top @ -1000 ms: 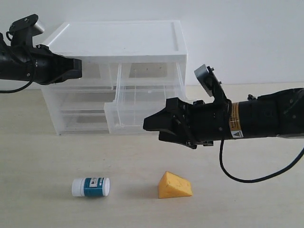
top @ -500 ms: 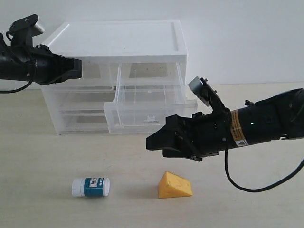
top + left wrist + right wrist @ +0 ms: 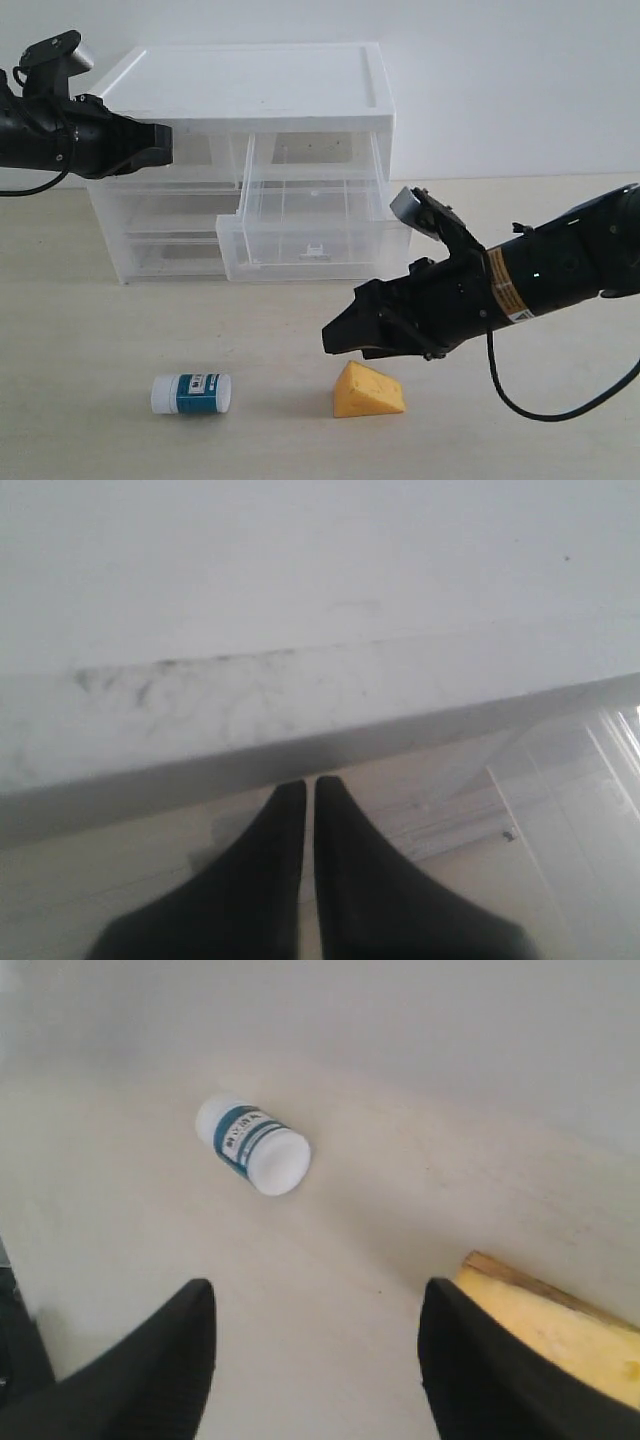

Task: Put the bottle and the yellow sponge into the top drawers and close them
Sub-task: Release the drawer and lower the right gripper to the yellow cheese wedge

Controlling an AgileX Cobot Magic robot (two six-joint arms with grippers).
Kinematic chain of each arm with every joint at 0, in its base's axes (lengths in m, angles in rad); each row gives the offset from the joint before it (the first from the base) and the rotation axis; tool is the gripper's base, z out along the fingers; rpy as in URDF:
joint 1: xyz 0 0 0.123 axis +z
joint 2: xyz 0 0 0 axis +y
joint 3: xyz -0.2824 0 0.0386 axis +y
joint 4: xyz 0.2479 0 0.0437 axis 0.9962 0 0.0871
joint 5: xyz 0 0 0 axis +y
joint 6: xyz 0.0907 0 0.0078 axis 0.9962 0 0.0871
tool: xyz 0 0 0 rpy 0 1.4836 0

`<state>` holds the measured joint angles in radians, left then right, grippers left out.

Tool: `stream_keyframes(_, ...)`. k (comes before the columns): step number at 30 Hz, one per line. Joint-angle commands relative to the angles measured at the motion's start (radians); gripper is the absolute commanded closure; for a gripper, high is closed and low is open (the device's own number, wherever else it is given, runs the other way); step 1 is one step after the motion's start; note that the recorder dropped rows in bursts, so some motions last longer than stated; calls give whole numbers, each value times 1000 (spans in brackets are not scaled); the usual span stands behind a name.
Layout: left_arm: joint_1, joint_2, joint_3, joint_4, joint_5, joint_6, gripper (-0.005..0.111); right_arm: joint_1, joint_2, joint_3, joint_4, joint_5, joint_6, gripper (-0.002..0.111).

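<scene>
– Yellow sponge [image 3: 368,390] first: what could spoil the pickup from here?

– Mostly my aim. My right fingers [image 3: 345,335] are spread wide and hold nothing, but in the right wrist view the yellow sponge [image 3: 560,1330] sits against the outer side of one finger, not in the gap. If I drop straight down, I judge that finger lands on top of the wedge and squashes it, or shoves it along the table [image 3: 100,330]. Its sloped faces worry me too, since a pinch across them could squirt it out.

– So where is it, exactly?

– Lying on the table, just below my right fingertips and a little towards my wrist in the exterior view. I am close to it, not touching. I'd need to shift sideways until it sits between the fingers.

– And the bottle [image 3: 191,393]?

– On its side, well apart from the sponge and ahead of my right fingers. It's round, so any nudge would roll it.

– Your other arm?

– My left fingers [image 3: 285,880] are pressed nearly together, empty, up at the front edge of the cabinet [image 3: 250,85], by the left top drawer [image 3: 205,150], which looks closed. The right top drawer [image 3: 315,250] is pulled out and seems to sag forward. A careless drop might miss it or jolt it.
</scene>
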<state>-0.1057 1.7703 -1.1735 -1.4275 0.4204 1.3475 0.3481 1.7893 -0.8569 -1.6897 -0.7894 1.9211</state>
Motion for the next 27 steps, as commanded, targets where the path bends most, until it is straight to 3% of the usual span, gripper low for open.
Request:
stream_keyframes(1,3,6,-18,-11,-52,-9,103,-1,-9,-2,-55,101,-12,55)
stream_keyframes(13,3,6,-18,-11,-49,-9,103,1,-9,0,-55,114,-333,55)
stream_keyframes(27,3,6,-18,-11,-51,-9,103,43,96,0,-55,230,-485,55)
